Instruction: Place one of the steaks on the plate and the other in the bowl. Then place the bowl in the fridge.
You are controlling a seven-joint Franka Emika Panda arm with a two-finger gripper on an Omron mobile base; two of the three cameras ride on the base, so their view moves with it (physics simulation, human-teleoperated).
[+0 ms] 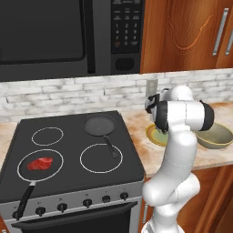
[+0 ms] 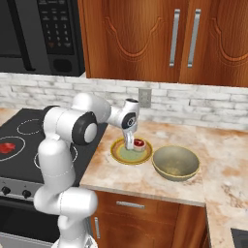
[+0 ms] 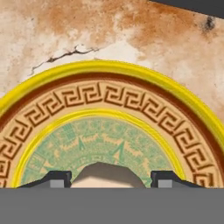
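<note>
The pincer [image 2: 130, 147] is pointing straight down over the yellow-rimmed plate [image 2: 117, 154] on the marbled counter [image 2: 145, 179], its jaws standing partly apart around a flat, pale-looking piece in the hand view; from the right base view a red steak [image 2: 139, 143] is lying just beside it on the plate. I cannot tell whether the fingers are gripping that steak or merely bracketing it (the tips are barely showing). Judging by this, the first placement is finishing or just done. The olive-tan bowl [image 2: 175, 163] is sitting empty just beside the plate, on its right. The second steak [image 1: 40, 164] is waiting in a frying pan [image 1: 38, 175] on the stove's [image 1: 73, 150] front left burner, well apart from the bowl. A second, empty pan [image 1: 99, 125] is resting on the rear burner. Bowl loading and the fridge step are remaining.
</note>
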